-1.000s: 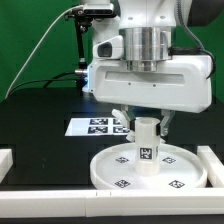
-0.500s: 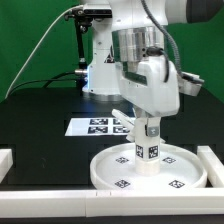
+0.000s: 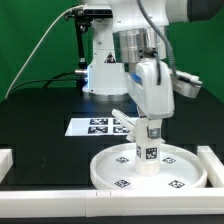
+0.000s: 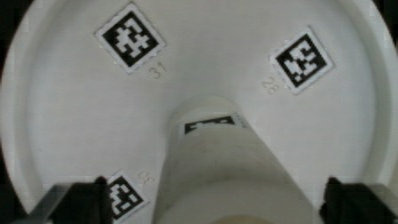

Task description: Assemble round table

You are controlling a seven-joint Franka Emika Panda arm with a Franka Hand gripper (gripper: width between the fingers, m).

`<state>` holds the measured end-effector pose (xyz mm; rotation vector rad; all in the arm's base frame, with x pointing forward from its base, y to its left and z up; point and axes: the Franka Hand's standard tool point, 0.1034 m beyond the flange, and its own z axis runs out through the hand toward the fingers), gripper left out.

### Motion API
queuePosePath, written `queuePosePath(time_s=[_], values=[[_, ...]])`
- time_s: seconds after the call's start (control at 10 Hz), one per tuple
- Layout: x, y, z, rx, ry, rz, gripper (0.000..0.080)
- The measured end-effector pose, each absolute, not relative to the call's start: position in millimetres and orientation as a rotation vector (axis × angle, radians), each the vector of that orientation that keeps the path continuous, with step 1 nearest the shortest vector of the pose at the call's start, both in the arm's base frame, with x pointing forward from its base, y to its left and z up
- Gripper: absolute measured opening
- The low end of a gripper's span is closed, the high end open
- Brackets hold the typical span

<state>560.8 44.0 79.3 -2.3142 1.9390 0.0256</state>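
Note:
The large rimmed round disc (image 3: 115, 170) lies flat on the black table near the front. It fills the wrist view (image 4: 71, 100) with its tags facing up. The short thick leg (image 3: 148, 155) stands upright on the disc's middle and shows from above in the wrist view (image 4: 222, 170). My gripper (image 3: 148, 128) points nearly straight down over the leg's top and is opening around it, one finger (image 4: 80, 200) on each side. A white part (image 3: 121, 113) shows behind the leg, partly hidden. I cannot tell whether it is the base piece.
The marker board (image 3: 92, 127) lies behind the disc. White border rails run along the front (image 3: 50, 195), at the exterior view's left (image 3: 5, 160) and right (image 3: 212, 162). The arm's base and cables stand at the back.
My gripper has turned about an eighth of a turn around the vertical over the disc, and the leg's tags have turned with it. The disc has not moved.

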Motion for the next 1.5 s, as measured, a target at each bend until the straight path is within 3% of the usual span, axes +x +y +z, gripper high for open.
queuePosePath(time_s=[0.7,0.9,1.5], values=[[563.8,46.8,81.4,-2.807,1.135,-0.028,0.0649],[562.9,43.0,76.4,-3.034,0.566,-0.067,0.0649],[566.5,43.3,78.0,-3.150,-0.248,-0.105,0.0649]])
